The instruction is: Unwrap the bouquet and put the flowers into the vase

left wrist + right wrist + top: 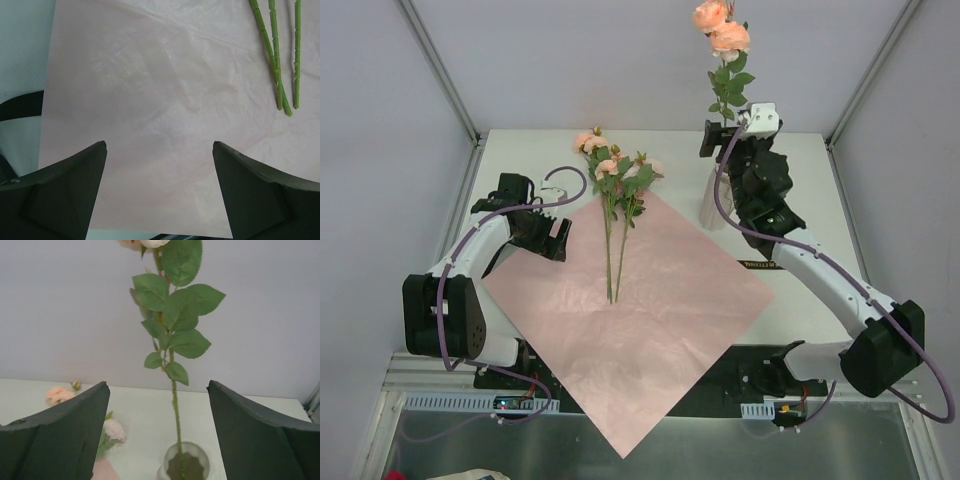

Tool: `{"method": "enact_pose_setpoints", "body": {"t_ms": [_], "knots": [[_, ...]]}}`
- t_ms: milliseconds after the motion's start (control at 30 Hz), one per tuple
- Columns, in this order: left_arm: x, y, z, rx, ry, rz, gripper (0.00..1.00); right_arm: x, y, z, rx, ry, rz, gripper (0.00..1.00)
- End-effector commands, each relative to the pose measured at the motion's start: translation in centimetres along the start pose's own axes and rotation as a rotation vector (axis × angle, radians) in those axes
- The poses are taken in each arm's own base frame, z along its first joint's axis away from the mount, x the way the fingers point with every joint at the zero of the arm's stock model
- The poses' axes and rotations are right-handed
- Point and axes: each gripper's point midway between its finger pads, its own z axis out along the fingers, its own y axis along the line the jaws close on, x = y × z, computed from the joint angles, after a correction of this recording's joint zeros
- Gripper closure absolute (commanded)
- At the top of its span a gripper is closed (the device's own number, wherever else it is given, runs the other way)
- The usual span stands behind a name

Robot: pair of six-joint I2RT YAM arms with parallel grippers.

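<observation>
Top view gives the layout. The paper (pixel 650 320) lies flat as a diamond on the table (pixel 810 165), and its near corner runs past the table's near edge. The flowers (pixel 617 215) lie on its far half with their long axis near-far. Blooms point to the far edge, past the paper's far corner. Cut ends point toward the arms, near mid-sheet. One rose (pixel 725 60) stands upright in the vase (pixel 712 205) at far right. The right arm hides much of the vase body there.

Right wrist adds the vase (pixel 185 465) mouth, with the rose (pixel 172 315) stem dropping nearly straight into it. Right claw (pixel 157 385): jaws wide apart, stem between them, touching neither finger. From the top, the right claw (pixel 723 138) sits at the stem, above the vase.

Left wrist: left claw (pixel 159 145) has its jaws wide apart over bare paper (pixel 150 75), gripping nothing. Three cut stem ends (pixel 282 95) show at upper right, well apart from the fingers. From the top, the left claw (pixel 552 238) is at the paper's left edge.

Room: open table lies between blooms and vase. Enclosure walls meet the table at left, right and far sides.
</observation>
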Motion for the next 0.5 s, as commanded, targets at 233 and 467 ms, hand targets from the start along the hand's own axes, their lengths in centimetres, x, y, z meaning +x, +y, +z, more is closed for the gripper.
{"method": "enact_pose_setpoints", "body": {"t_ms": [233,467], "knots": [[-0.6,0.6,-0.8,-0.038,-0.017,-0.004,0.09,6.0,11.0,-3.9,-0.256,0.35,0.01,0.1],[-0.5,0.9,-1.1,-0.06,-0.018,0.009,0.07,17.1,15.6,-3.7,-0.284,0.66,-0.016,0.01]]}}
